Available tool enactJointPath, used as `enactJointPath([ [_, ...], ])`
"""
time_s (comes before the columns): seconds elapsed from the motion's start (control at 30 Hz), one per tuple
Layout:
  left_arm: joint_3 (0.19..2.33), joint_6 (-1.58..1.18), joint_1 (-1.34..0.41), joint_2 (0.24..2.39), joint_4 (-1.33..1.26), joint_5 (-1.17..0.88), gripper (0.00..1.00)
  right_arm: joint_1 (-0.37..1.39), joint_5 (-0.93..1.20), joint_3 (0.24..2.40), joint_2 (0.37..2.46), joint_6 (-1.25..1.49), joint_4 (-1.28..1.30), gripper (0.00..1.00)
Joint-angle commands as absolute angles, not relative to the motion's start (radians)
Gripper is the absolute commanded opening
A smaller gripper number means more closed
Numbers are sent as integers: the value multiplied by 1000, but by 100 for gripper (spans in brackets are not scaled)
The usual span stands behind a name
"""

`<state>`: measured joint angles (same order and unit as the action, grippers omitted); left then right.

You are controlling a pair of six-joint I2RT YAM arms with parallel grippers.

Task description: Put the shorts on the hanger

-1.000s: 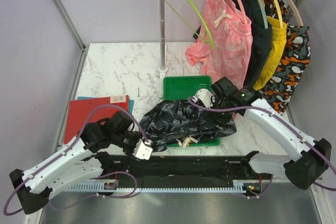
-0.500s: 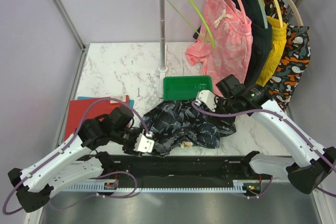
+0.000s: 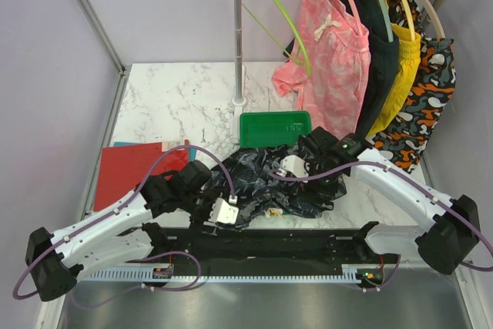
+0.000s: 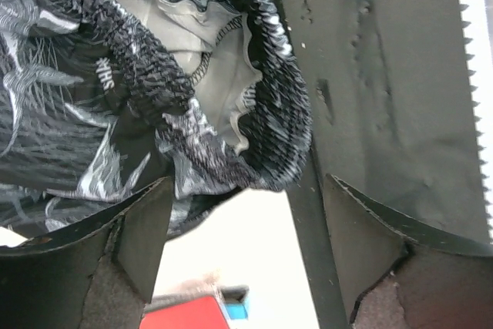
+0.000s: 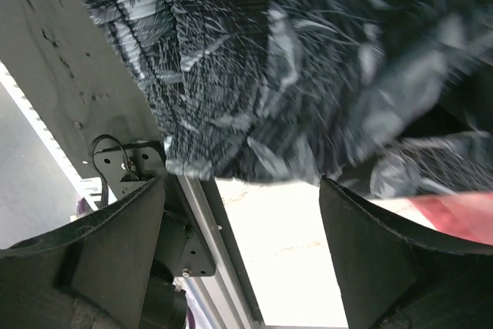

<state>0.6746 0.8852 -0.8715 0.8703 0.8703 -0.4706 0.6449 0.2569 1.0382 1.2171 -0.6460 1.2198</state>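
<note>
The dark navy shorts (image 3: 266,179) with a grey-blue streak print lie crumpled over the near part of the green tray, their cream drawstring (image 3: 274,209) at the near edge. My left gripper (image 3: 223,212) is open at the shorts' near-left edge. In the left wrist view (image 4: 246,190) the elastic waistband (image 4: 269,113) lies just beyond its fingertips. My right gripper (image 3: 293,167) is open over the shorts' right part. In the right wrist view (image 5: 243,186) the fabric (image 5: 293,67) is ahead of the fingers. The lime-green hanger (image 3: 283,15) hangs bare on the rack.
The green tray (image 3: 273,127) sits partly under the shorts. A red folder (image 3: 127,171) lies at the left. The rack pole (image 3: 238,36) stands mid-back. Pink (image 3: 331,44), dark green (image 3: 381,59), yellow (image 3: 404,67) and orange-black-white (image 3: 427,90) garments hang at the right.
The shorts still lie over the near part of the tray. My right gripper has moved toward the near edge over them. My left gripper has opened wider at the waistband.
</note>
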Motion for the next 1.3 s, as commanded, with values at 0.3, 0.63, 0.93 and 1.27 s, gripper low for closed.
enactJointPath([
  [0.3, 505, 773, -977, 851, 534, -215, 43, 673, 124, 1055, 1394, -529, 1043, 24],
  [0.63, 566, 920, -912, 686, 456, -20, 2, 508, 6, 1305, 1358, -544, 1052, 0],
  [0.93, 651, 1103, -614, 925, 11, -3, 2, 333, -2, 1489, 1492, -612, 976, 0],
  [1.27, 422, 1263, -615, 926, 124, -224, 2, 376, 188, 1339, 1617, -516, 965, 1],
])
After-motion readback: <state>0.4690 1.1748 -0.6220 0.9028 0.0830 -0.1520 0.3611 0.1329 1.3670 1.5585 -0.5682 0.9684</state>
